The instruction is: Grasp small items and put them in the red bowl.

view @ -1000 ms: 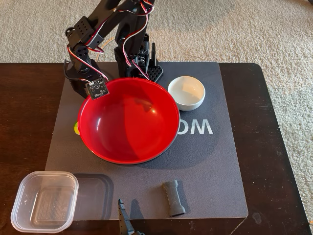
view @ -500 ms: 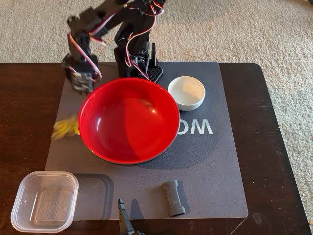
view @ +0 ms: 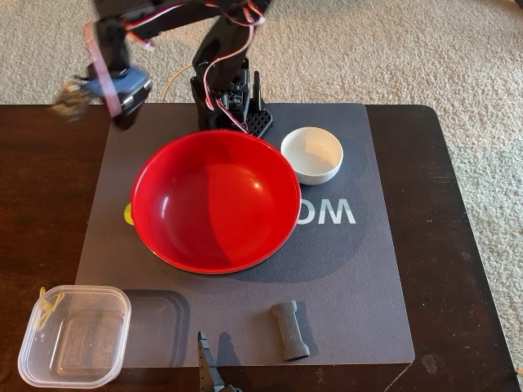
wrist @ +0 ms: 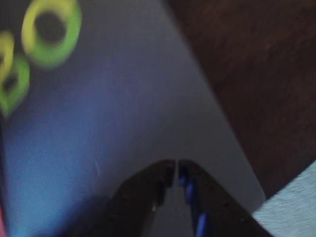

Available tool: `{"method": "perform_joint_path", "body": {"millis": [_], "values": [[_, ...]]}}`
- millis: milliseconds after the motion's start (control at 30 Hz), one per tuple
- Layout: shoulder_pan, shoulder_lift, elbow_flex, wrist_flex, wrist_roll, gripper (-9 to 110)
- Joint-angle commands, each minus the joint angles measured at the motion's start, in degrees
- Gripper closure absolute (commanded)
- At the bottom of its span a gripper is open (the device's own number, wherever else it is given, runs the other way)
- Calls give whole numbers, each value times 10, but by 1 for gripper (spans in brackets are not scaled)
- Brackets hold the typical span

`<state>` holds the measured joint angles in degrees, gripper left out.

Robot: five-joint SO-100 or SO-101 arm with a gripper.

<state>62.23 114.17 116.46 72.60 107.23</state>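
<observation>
red bowl (view: 215, 200) sits mid-mat in the fixed view, looks empty, small white bowl (view: 311, 154) just beside it at upper right. items are well apart from the arm: clear plastic tub (view: 75, 336) at the lower-left table corner with a tiny yellow clip (view: 49, 304) at its rim, dark grey spool bar (view: 290, 330) near the mat's front edge. gripper (view: 122, 102) is motion-blurred up at the mat's top-left corner; can't tell its fingers from this view. risks, my read: long reach to the front row, the thin-walled tub may skid or flex out of a pinch, the round bar may roll, and the clip is tiny. wrist view: fingers nearly closed, only a slit between the tips (wrist: 176, 170), nothing held, so it must open before any pick. blurred yellow-green rings (wrist: 49, 30) printed on the mat at upper left. surface: grey mat (view: 343, 278) on a dark wood table (view: 458, 245), beige carpet (view: 392, 49) around it.
</observation>
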Motion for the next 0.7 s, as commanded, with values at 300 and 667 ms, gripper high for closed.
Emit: {"method": "perform_joint_path", "body": {"millis": [300, 667], "values": [[-88, -566, -651, -16, -195, 74], [-164, -975, -1247, 25, -120, 75]]}}
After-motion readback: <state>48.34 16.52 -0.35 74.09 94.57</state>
